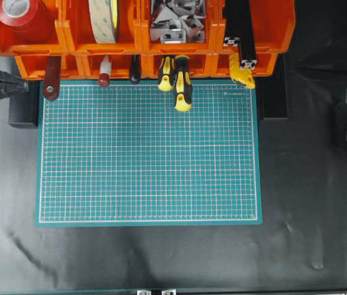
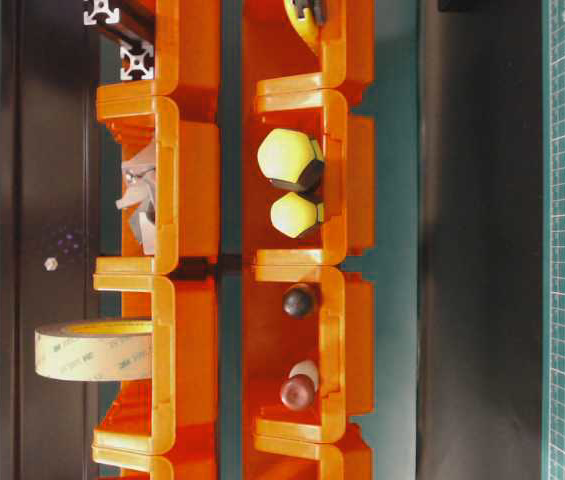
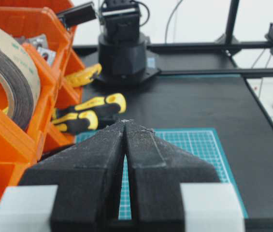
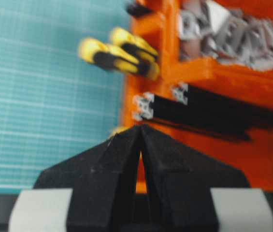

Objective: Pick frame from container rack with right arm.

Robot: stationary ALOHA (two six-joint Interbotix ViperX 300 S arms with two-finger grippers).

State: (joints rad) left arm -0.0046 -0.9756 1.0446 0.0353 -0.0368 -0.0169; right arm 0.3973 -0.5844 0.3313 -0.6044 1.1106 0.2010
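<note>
Two black slotted frames (image 4: pixel 194 110) lie side by side in the rightmost upper bin of the orange container rack (image 1: pixel 139 40), silvery cut ends toward the green cutting mat (image 1: pixel 148 153). The right gripper (image 4: pixel 140 126), fingertips pressed together and empty, hovers above and to the right of them; the left gripper (image 3: pixel 125 122) is likewise closed, empty.

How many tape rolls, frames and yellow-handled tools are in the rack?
Tape rolls: 2
Frames: 2
Yellow-handled tools: 3
Total: 7
</note>
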